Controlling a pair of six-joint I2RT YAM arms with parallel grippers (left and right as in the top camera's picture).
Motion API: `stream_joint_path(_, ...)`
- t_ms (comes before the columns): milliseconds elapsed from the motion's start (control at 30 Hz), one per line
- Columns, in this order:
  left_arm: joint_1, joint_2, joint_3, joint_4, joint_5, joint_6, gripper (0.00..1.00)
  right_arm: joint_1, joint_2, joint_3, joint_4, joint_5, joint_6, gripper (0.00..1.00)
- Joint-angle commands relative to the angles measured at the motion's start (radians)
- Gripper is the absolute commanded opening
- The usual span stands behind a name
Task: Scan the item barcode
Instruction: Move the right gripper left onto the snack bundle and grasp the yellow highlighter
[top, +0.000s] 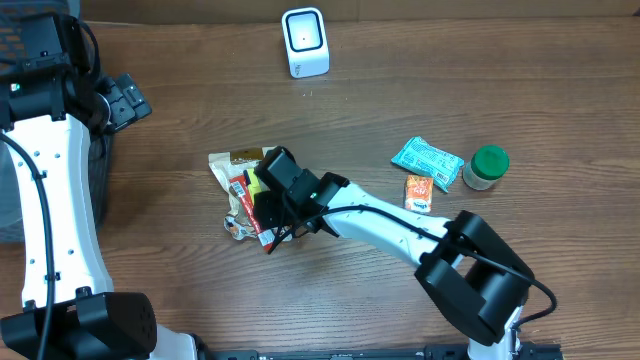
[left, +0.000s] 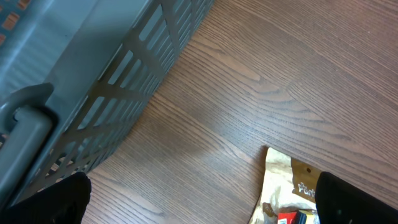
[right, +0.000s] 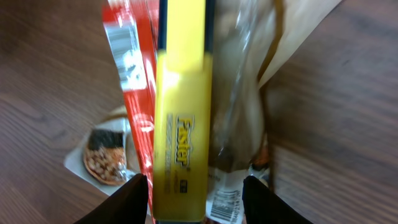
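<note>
Grasp not yet made, nothing scanned.
The right gripper hangs over the snack pile with its fingers apart, the yellow highlighter lying between them, nearer the left finger and with a clear gap to the right one. No clamp shows. Left to do, by my reading: close, lift, carry it to the scanner well beyond the fingertips and show the barcode. The left gripper is spread wide and empty beside the basket.
</note>
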Motion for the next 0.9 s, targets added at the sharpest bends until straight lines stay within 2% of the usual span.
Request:
stream_joint_path(0,0.001,-0.018,0.019,0.002,-0.008,0.012,1.00,0.005,0.021,-0.005,0.011,-0.019,0.000,0.49)
stream_joint_path(333,0.001,-0.018,0.019,0.002,-0.008,0.012,1.00,0.003,0.022,-0.005,0.012,-0.019,0.000,0.34)
stream_joint_path(567,0.001,-0.018,0.020,0.002,-0.008,0.012,1.00,0.003,0.019,-0.003,0.008,-0.019,-0.005,0.33)
stream_joint_path(867,0.001,-0.018,0.020,0.002,-0.008,0.012,1.00,0.002,-0.047,-0.003,-0.008,-0.019,-0.085,0.27)
